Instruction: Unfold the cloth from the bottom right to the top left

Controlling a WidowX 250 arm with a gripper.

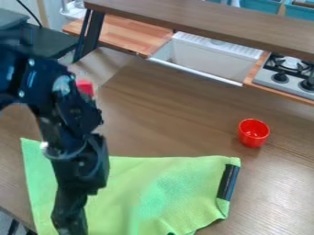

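1. Table [169, 110]: brown wood-grain top; a soft, pale sheen lies on its right part.
2. Raised board [202, 17]: plain brown, running at a slant across the upper part of the view.
3. Support [90, 34]: black, slanted, beneath the board's left end.
4. Toy-kitchen counter [126, 36]: striped, reddish-brown wood, behind the support and below the board.
5. Sink [215, 59]: white basin, right of that counter section.
6. Stove [270, 77]: grey top, black grate and knobs, at the right edge.
7. Containers [253, 4]: blue, upper right, beyond the board.
8. Dark furniture [52, 42]: upper left; a black cable [29, 12] curves above it.
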